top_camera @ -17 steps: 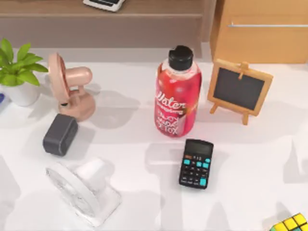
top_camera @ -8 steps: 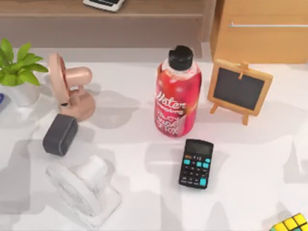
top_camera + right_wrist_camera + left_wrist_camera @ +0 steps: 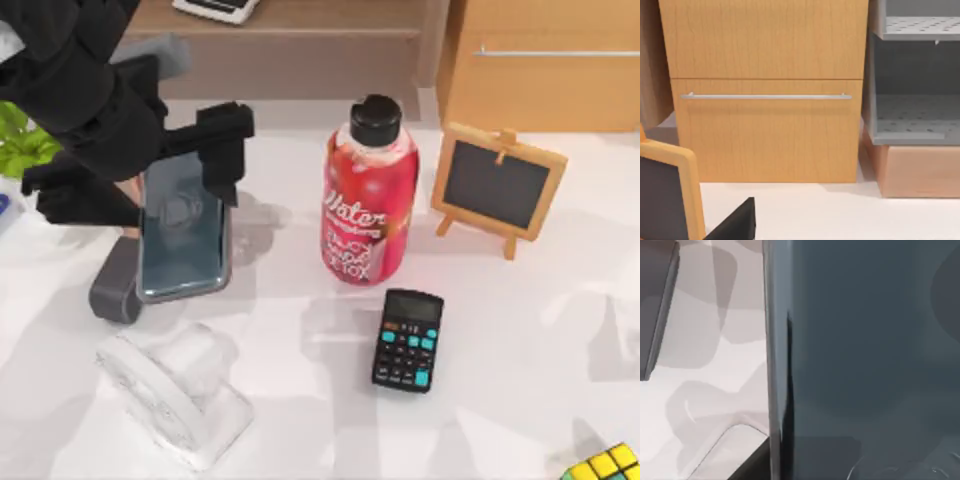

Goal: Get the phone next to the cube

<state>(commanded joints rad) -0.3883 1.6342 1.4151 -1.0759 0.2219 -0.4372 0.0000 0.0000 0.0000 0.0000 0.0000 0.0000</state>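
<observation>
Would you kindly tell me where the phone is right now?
In the top view, the dark glass-faced phone is at the table's left, held in the left pincer above the dark grey speaker, left of the red bottle.

fans point(image 3: 170, 395) 2 — bottle point(image 3: 368, 195) 1 — calculator point(image 3: 408, 340) 1 — cube point(image 3: 605, 465) 1 — phone point(image 3: 183, 230) 1

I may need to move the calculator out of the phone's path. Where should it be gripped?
Judging by its pose, take the calculator across its two long edges from straight above: it lies flat, keys up, with bare table along both sides.
</observation>
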